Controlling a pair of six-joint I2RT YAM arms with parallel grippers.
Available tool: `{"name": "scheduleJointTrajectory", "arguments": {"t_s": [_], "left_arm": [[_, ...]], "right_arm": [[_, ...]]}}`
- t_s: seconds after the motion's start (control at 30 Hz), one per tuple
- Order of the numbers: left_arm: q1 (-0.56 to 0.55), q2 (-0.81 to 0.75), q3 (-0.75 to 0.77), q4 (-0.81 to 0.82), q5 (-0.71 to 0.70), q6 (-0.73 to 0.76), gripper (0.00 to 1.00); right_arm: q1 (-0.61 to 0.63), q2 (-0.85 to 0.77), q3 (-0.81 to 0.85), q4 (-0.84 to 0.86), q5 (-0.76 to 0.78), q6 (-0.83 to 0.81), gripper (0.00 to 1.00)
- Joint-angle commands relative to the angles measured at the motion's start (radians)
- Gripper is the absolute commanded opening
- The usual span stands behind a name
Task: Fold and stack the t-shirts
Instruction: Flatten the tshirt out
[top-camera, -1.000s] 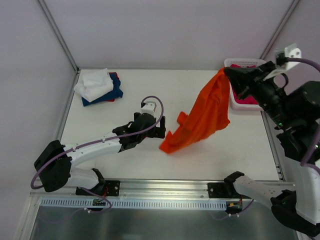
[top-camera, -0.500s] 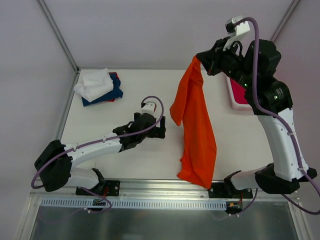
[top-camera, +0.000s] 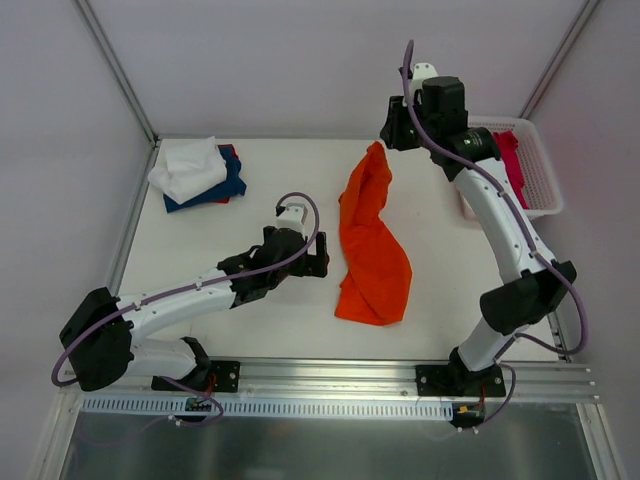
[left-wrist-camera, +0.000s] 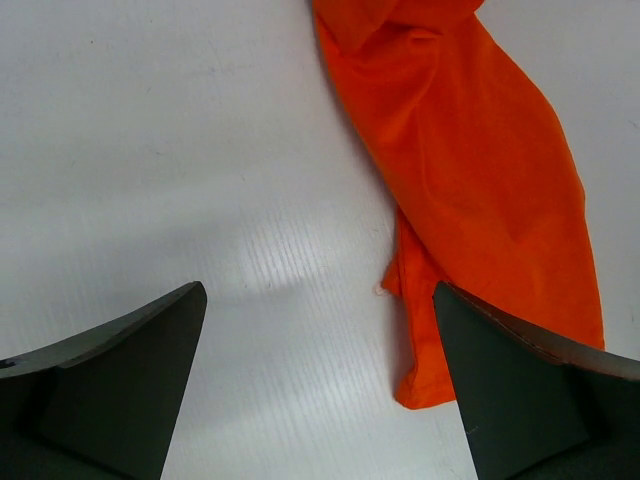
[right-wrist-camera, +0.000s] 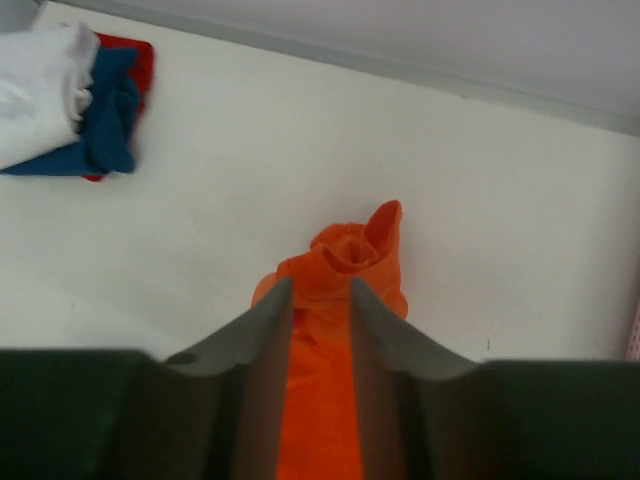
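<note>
Reference landmark: the orange t-shirt (top-camera: 372, 250). It lies on the counter (top-camera: 280, 180) as one long crumpled strip running from the far side toward the arm bases. Its near end is spread flatter, and its far end is bunched into a raised peak.

Right hand (right-wrist-camera: 320, 283): I read it as raised above the far, bunched end of the orange t-shirt. Its fingers stand a narrow gap apart. In the right wrist view orange cloth fills that gap, and it looks to lie below the fingers rather than clamped between them. That view is too tight for me to be certain.

Left hand (top-camera: 320, 262): it sits low over the counter, just beside the orange t-shirt on its left. The fingers are spread wide with nothing between them, and they point at the shirt's near half.

Well to the far left of the orange t-shirt is a pile: a white t-shirt (top-camera: 188, 165) on a navy t-shirt (top-camera: 222, 188), with a red t-shirt (right-wrist-camera: 143, 62) showing at the pile's edge.

To the far right of the orange t-shirt, beyond the right arm, stands a white mesh basket (top-camera: 545, 190). It holds a crimson-pink t-shirt (top-camera: 510, 158).
</note>
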Motion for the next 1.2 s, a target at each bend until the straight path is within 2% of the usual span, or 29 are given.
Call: {"name": "scheduleJointTrajectory", "arguments": {"t_s": [0.0, 0.17, 0.3, 0.57, 0.77, 0.83, 1.17], "left_arm": [[0.001, -0.048, -0.015, 0.024, 0.011, -0.01, 0.99], [0.002, -0.062, -0.025, 0.015, -0.012, -0.012, 0.99], [0.002, -0.045, -0.031, 0.015, -0.015, -0.027, 0.99], [0.002, -0.027, -0.036, 0.015, -0.014, -0.047, 0.99], [0.002, -0.038, -0.053, 0.015, -0.009, -0.073, 0.99], [0.002, -0.05, -0.064, 0.015, -0.008, -0.078, 0.99], [0.001, -0.099, -0.094, 0.015, -0.017, -0.087, 0.99]], "right_arm": [[-0.026, 0.073, -0.004, 0.022, 0.083, 0.006, 0.36], [-0.024, 0.087, -0.044, 0.024, 0.07, 0.024, 0.47], [0.005, 0.03, -0.177, 0.07, 0.007, 0.072, 0.46], [0.137, -0.024, -0.384, 0.154, 0.028, 0.119, 0.45], [0.183, 0.027, -0.476, 0.241, -0.018, 0.181, 0.44], [0.195, 0.053, -0.49, 0.261, -0.031, 0.188, 0.4], [0.217, 0.236, -0.47, 0.341, -0.091, 0.221, 0.38]]}}
